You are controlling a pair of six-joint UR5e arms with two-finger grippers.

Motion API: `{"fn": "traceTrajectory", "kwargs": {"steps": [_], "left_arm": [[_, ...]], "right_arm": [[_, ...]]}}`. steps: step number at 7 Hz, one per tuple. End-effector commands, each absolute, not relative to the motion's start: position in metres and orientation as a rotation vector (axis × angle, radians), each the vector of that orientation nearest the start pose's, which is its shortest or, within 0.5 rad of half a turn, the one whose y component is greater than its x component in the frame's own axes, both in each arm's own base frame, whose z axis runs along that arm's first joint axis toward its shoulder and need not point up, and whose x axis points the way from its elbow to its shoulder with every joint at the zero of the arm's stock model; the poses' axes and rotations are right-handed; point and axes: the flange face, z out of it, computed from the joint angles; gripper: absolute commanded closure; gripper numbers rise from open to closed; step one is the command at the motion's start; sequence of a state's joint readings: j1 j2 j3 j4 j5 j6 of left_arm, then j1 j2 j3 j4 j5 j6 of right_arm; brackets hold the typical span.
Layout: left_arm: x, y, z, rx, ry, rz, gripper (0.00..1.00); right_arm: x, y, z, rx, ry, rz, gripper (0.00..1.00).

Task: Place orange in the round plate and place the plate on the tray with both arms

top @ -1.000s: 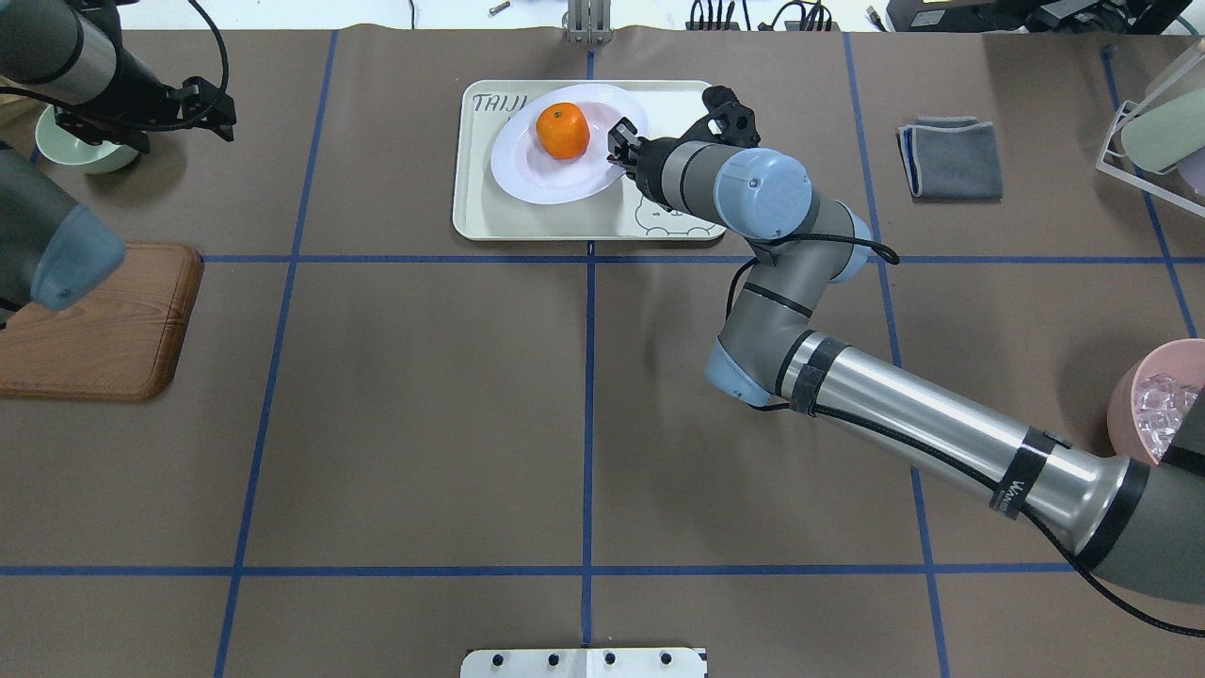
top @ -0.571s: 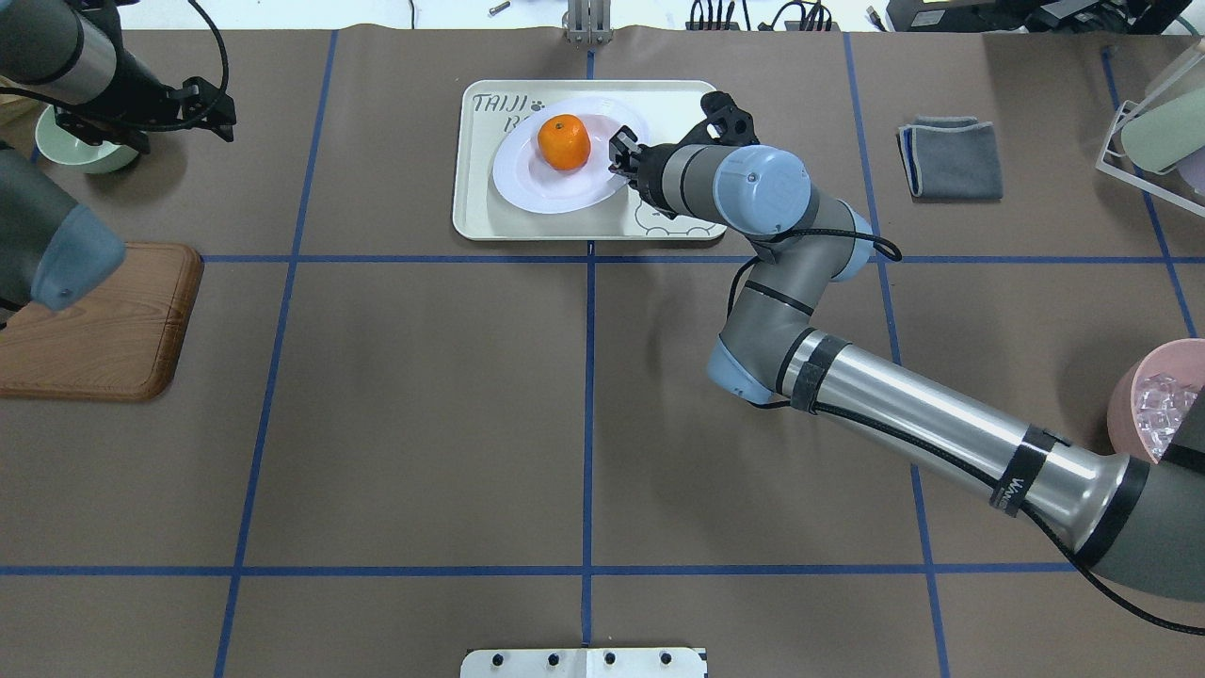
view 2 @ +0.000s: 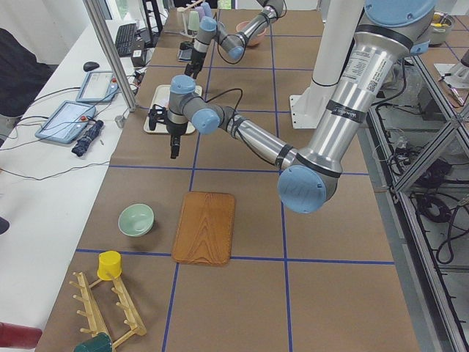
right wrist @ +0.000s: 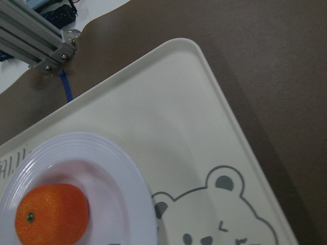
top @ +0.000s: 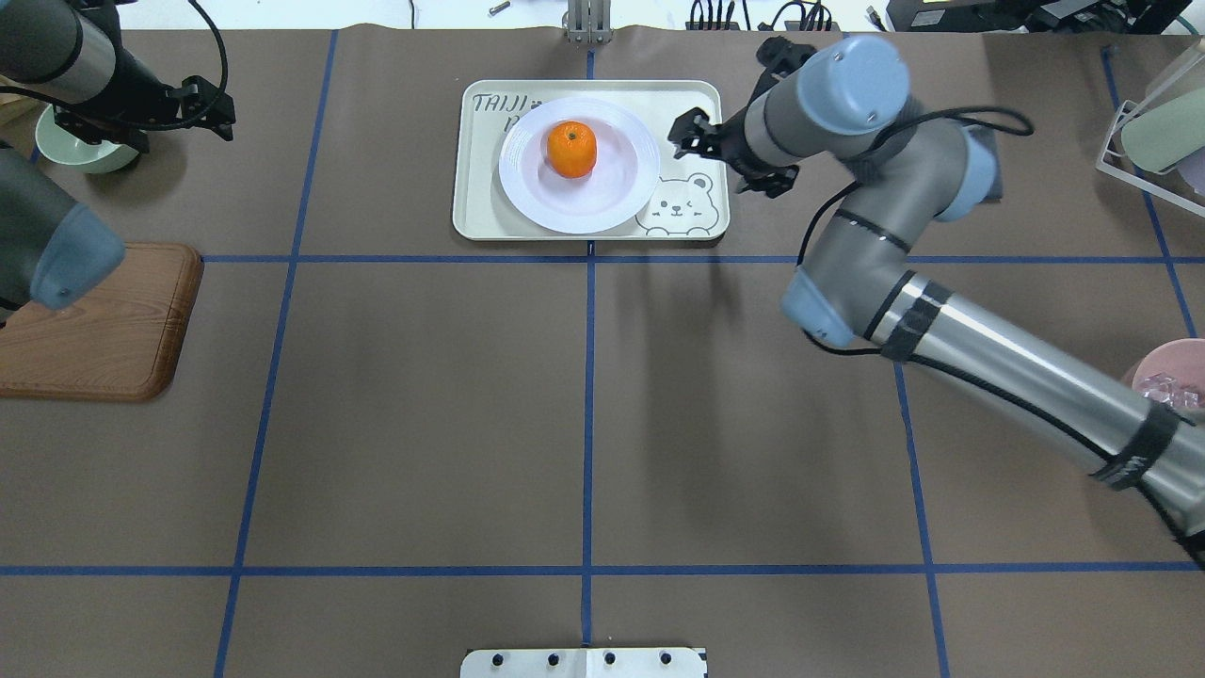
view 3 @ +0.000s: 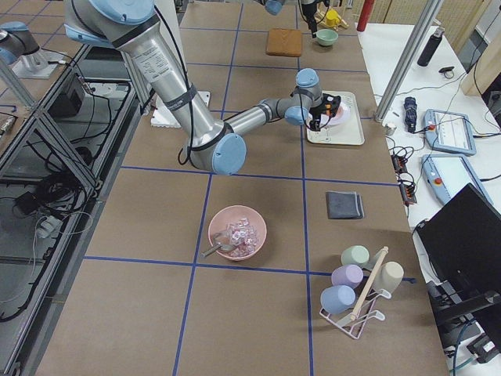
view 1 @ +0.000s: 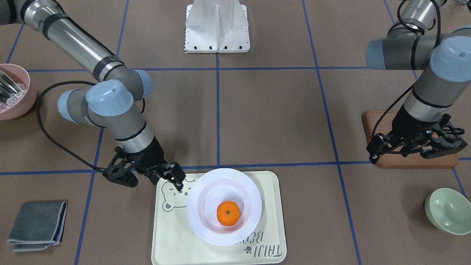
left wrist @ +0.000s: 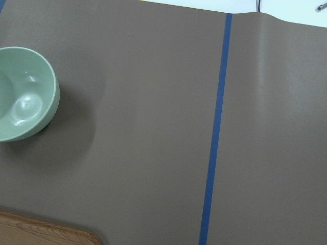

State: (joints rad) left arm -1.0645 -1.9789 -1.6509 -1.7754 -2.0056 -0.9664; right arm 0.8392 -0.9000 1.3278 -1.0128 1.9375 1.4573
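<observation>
The orange (view 1: 228,212) (top: 572,149) (right wrist: 51,214) lies in the middle of the round plate (view 1: 250,191) (top: 527,184) (right wrist: 117,178). The plate rests flat on the tray (view 1: 169,235) (top: 480,202) (right wrist: 179,117), beside the bear drawing. My right gripper (view 1: 179,184) (top: 680,134) hovers open over the tray's bear corner, clear of the plate's rim and holding nothing. My left gripper (view 1: 371,152) (top: 226,113) hangs open and empty far off, above the table near the green bowl and the wooden board.
A pale green bowl (view 1: 447,210) (top: 71,151) (left wrist: 20,94) and a brown wooden board (view 1: 415,162) (top: 94,330) lie on my left side. A folded grey cloth (view 1: 36,224) and a pink bowl (view 1: 14,95) (top: 1167,377) are on my right side.
My right gripper let go of the plate's rim and drew back to the right. The plate settled flat on the tray. The left arm stayed still.
</observation>
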Motion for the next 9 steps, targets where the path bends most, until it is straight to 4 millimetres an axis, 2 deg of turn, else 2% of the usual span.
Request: {"fn": "traceTrajectory", "kwargs": {"steps": [1, 2, 3, 4, 5, 6, 7, 8, 9], "left_arm": [[0.227, -0.603, 0.383, 0.181, 0.797, -0.278, 0.01], [0.195, -0.601, 0.394, 0.167, 0.825, -0.243, 0.01], [0.166, -0.585, 0.422, 0.169, 0.826, -0.15, 0.01], [0.129, -0.571, 0.46, 0.162, 0.817, -0.101, 0.01], [0.085, -0.543, 0.514, 0.157, 0.8, -0.002, 0.01], [0.037, -0.515, 0.56, 0.172, 0.777, 0.077, 0.01], [0.001, -0.488, 0.595, 0.172, 0.752, 0.101, 0.01], [-0.021, -0.461, 0.625, 0.146, 0.74, 0.091, 0.01], [-0.026, -0.449, 0.639, 0.124, 0.735, 0.08, 0.01]], "right_arm": [[-0.277, -0.612, 0.351, 0.144, -0.888, 0.249, 0.0], [-0.212, -0.579, 0.392, 0.18, -0.793, 0.121, 0.0], [-0.146, -0.549, 0.445, 0.207, -0.726, 0.023, 0.0], [-0.086, -0.515, 0.498, 0.216, -0.668, -0.065, 0.0], [-0.036, -0.486, 0.546, 0.198, -0.658, -0.139, 0.0], [0.009, -0.455, 0.581, 0.194, -0.659, -0.157, 0.0], [0.019, -0.436, 0.604, 0.145, -0.677, -0.127, 0.0], [0.038, -0.445, 0.636, 0.116, -0.622, -0.081, 0.0], [0.056, -0.463, 0.636, 0.084, -0.639, -0.024, 0.0]]}}
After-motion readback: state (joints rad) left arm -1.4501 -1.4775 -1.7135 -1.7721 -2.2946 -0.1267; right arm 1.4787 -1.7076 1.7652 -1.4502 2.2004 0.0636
